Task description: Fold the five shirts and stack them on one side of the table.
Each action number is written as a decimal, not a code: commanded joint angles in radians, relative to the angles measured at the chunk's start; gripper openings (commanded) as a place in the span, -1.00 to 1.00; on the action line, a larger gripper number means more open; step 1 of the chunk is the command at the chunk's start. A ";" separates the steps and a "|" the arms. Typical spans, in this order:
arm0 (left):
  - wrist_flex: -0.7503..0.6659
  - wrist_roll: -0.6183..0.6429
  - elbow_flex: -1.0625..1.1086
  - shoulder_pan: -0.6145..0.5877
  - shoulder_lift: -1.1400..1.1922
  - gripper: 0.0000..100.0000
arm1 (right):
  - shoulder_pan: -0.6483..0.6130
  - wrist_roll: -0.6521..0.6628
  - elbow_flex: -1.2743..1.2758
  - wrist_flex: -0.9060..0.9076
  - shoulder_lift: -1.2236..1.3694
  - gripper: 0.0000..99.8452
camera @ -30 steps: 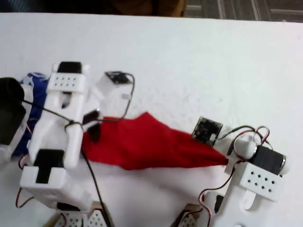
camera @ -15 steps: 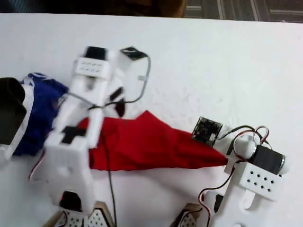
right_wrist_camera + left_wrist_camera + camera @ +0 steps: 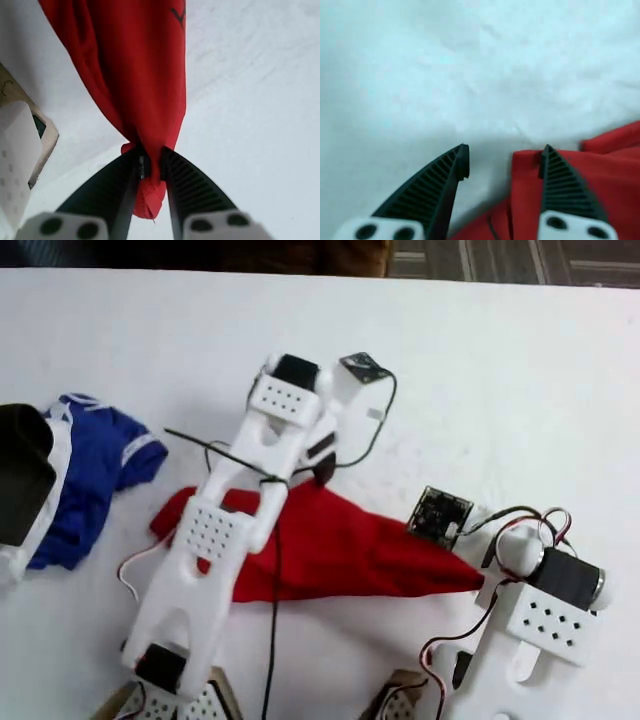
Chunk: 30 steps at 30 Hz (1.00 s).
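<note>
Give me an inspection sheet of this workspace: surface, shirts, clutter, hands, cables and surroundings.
Surface: white table, lightly textured.
Job's things: red shirt stretched out between the two arms; blue shirt bunched off to one side.
Clutter: dark and white item beside the blue shirt, cannot tell what.
Hands: left hand open at the red shirt's edge; right hand shut on its narrow end.
Cables: black cable along the left arm; red and black wires by the right arm.
Surroundings: dark floor beyond the table.

A shirt [image 3: 350, 545] is laid across the front of the table [image 3: 500, 360] — right end pinched in the right gripper [image 3: 152, 161], rear edge straddled by the left gripper [image 3: 504, 152]. A second shirt [image 3: 95, 465] is set far left.
</note>
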 commanded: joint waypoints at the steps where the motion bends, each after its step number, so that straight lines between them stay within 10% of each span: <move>1: 0.017 0.008 -0.028 0.012 -0.006 -0.52 | 0.010 0.008 -0.009 0.004 -0.012 -0.96; 30: 0.020 0.101 0.131 0.020 -0.147 -0.95 | 0.010 0.005 -0.006 -0.047 -0.012 -0.96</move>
